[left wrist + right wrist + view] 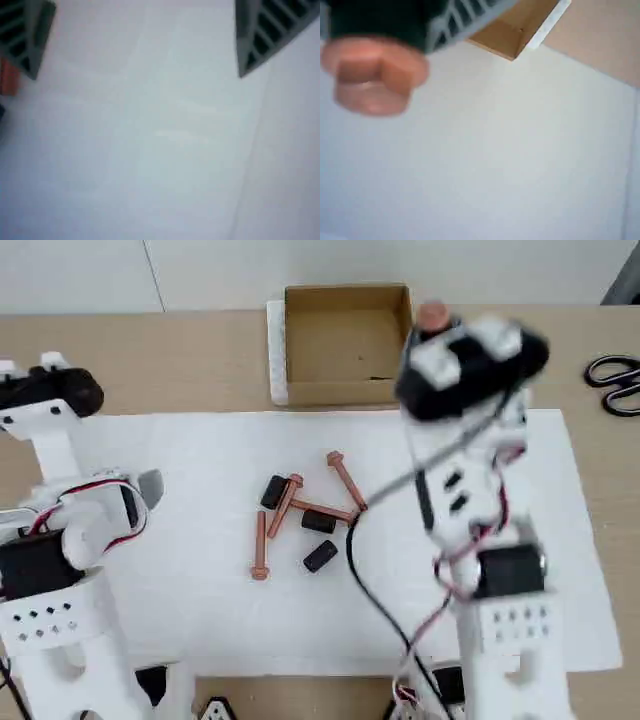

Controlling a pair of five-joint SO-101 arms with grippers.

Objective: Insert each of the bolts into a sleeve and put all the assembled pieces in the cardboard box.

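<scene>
My right gripper is raised beside the cardboard box, at its right wall, and is shut on a black sleeve with a copper bolt in it. The bolt's head points up in the high view. One grey finger shows against the box corner. Several loose copper bolts and three black sleeves lie mid-sheet. My left gripper hangs open over bare white sheet at the left, holding nothing.
The white sheet covers most of the wooden table. Black scissors lie at the far right edge. A black cable trails from the right arm across the sheet beside the loose parts.
</scene>
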